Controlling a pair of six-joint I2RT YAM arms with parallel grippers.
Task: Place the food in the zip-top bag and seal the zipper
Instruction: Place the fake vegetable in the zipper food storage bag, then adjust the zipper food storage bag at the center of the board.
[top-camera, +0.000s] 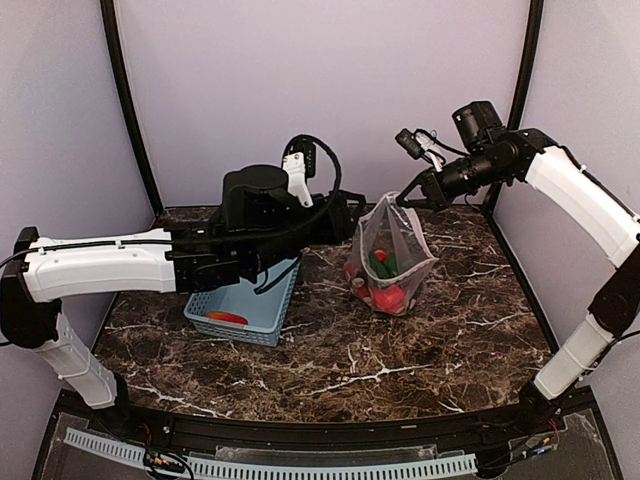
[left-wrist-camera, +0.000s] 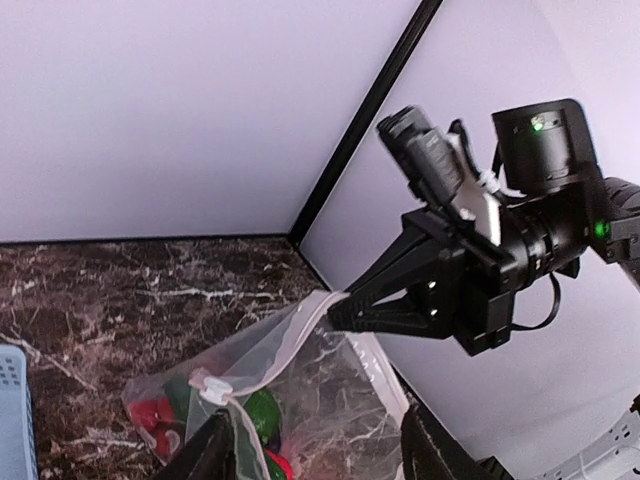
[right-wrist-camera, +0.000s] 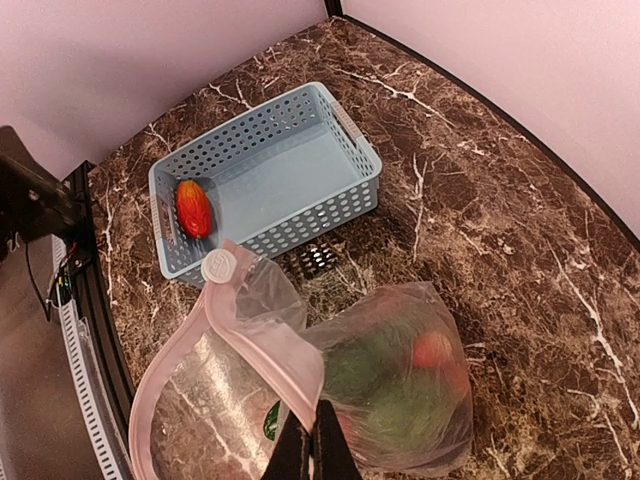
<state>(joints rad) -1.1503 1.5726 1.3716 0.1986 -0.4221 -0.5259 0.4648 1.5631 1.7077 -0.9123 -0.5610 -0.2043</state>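
Right end effector clenched on rim of clear crinkly zip-top bag, centre-right, hanging it upright so food stays in. Left end effector released beside mouth. Orange-red toy pepper in blue slotted basket.

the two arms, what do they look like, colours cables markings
Both arms are alike: the left arm and right arm have smooth white shells with black joints and black wrist sections. Black cables loop over each wrist. The jaws are black and angular. Small green lights show on the right wrist.
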